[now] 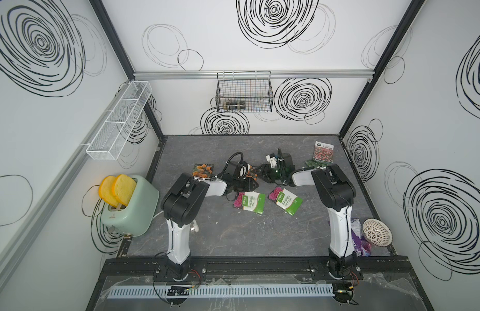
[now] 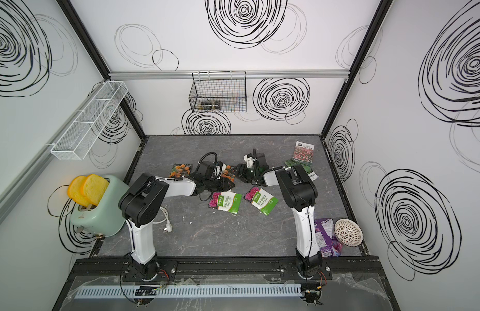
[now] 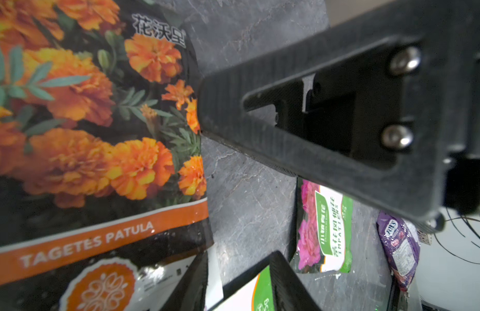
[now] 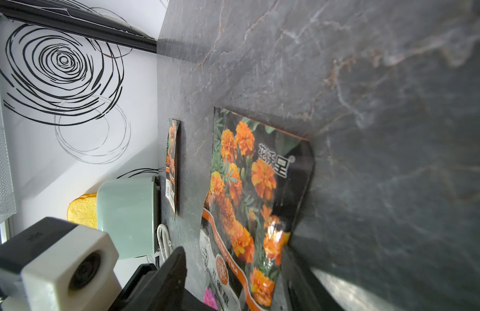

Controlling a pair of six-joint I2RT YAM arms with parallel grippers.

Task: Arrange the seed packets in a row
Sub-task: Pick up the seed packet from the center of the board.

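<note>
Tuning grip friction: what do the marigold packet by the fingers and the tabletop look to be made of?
Marigold packet: probably glossy plastic or foil-laminate film. It shows bright glare patches and soft wrinkles across its printed face.
Tabletop: dark grey marble-look surface with pale veins and a dull, satin sheen. It could be laminate or stone; the look doesn't settle it.

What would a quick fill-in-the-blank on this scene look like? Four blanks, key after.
1. The mint-green toaster holds ____ slices of toast.
2. The orange-flower seed packet is printed TAGETES ____.
3. The white perforated bowl sits beside a ____ snack pouch.
4. The two green-white seed packets show ____ flowers.
Missing words: two; PATULA; purple; pink.
</note>
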